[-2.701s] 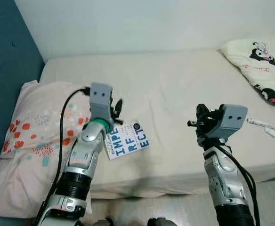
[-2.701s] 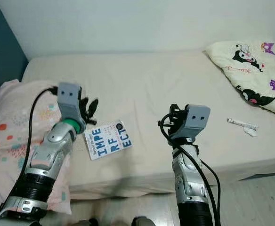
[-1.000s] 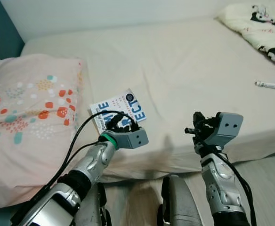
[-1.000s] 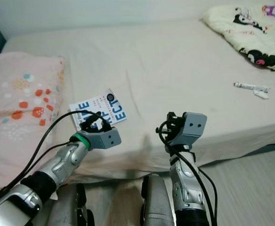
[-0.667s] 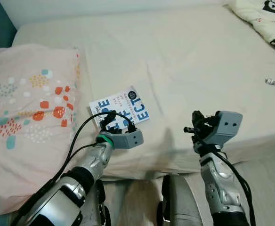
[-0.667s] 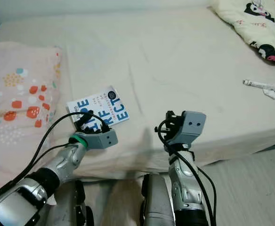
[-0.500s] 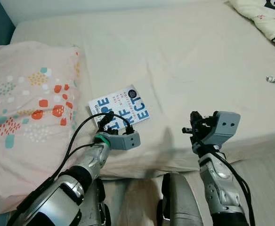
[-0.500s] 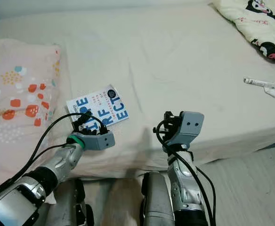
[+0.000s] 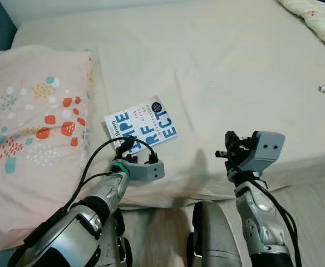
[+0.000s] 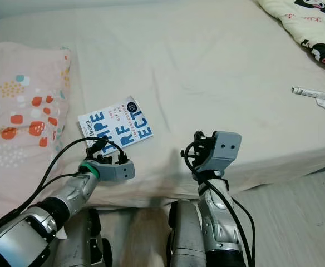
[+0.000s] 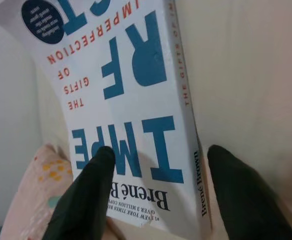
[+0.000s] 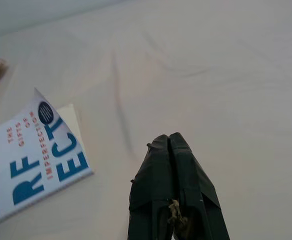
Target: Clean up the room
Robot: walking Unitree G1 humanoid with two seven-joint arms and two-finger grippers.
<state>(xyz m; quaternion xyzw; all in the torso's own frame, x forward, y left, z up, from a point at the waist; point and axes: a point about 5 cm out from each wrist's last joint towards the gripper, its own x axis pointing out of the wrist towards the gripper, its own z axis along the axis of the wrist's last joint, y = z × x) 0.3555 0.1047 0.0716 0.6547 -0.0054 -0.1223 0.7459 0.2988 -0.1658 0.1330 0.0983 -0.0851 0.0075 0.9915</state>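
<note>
Left gripper [image 11: 158,192], fingers wide astride the book [image 9: 142,123], not yet grasping; right gripper [image 12: 174,187] closed at 3 o'clock; tidying barely begun.

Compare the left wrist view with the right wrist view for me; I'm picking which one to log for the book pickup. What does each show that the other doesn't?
Left wrist view alone: the left gripper open, one finger over the book's cover and the other beside its spine, plus a corner of the pillow.

Right wrist view alone: the right gripper shut, raised over the bare sheet, away from the book.

Both: the white book with blue letters lying on the cream sheet.
</note>
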